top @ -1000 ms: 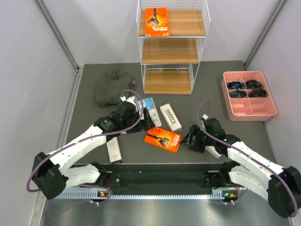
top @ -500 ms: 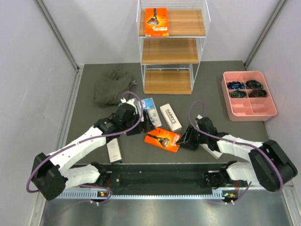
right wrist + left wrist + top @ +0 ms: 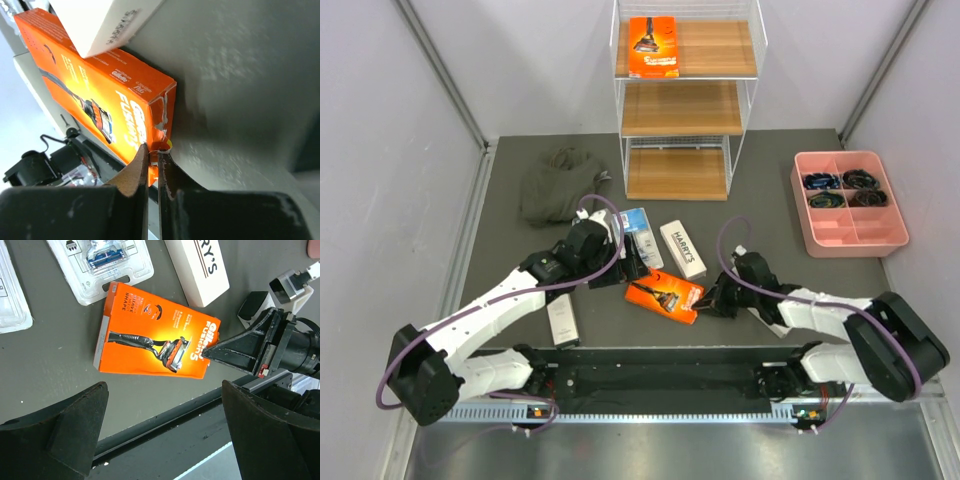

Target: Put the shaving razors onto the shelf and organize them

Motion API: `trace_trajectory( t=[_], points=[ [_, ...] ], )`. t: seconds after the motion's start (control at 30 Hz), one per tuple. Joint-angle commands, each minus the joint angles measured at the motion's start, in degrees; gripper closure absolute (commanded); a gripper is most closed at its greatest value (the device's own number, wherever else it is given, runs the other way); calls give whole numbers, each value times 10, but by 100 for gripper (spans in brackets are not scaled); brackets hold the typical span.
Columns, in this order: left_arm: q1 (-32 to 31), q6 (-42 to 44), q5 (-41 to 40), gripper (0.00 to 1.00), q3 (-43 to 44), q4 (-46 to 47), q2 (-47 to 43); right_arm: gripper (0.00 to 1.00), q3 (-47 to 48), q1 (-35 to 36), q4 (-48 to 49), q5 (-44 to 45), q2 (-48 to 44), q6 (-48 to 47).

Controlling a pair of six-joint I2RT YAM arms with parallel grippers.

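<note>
Top external view: a dark grey matte table top (image 3: 780, 200) lies inside a booth of plain pale grey walls (image 3: 540, 60). At the back stands the tall white wire-frame shelf with three light wooden tiers (image 3: 682, 108). A flat orange cardboard razor box (image 3: 653, 46) rests on the left of its top tier. A pink plastic compartmented tray (image 3: 850, 240) sits at the right edge, and a crumpled dark green cloth (image 3: 555, 183) lies back left.

The remaining packs lie on the table in front of the shelf. They are two blue-and-clear blister packs (image 3: 102, 262), a slim white rectangular box printed HARRY'S (image 3: 682, 249), and a second flat orange box (image 3: 665, 294) nearest the arms. Another slim white box (image 3: 562, 318) lies beside the left arm, and a third white box (image 3: 252, 307) is partly hidden behind the right arm.

The left gripper (image 3: 165, 440) hangs above the second flat orange box, its fingers spread wide with nothing between them. The right gripper (image 3: 152, 152) is low on the table, fingers pressed together and pinching the thin flap at that box's right corner.

A second ago the right gripper stood apart from the box on its right, with its fingers parted. It has since slid left to the corner and closed there. The box lies almost where it did. The left arm, the shelf and the other packs have not changed.
</note>
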Motion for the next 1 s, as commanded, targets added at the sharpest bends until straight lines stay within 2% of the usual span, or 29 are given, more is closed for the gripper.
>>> trace_trajectory(
  t=[0.0, 0.43, 0.7, 0.83, 0.97],
  points=[
    [2, -3, 7, 1, 7, 28, -12, 100, 3, 9, -25, 34, -60, 1],
    [2, 0, 10, 1, 52, 24, -40, 100, 62, 9, -159, 104, -207, 14],
    [2, -8, 33, 1, 52, 62, -43, 100, 5, 9, -209, 215, -382, 124],
    [2, -24, 73, 1, 30, 114, -34, 100, -16, 9, -232, 264, -474, 169],
    [2, -46, 125, 1, -13, 246, -29, 100, -13, 8, -242, 265, -495, 182]
  ],
)
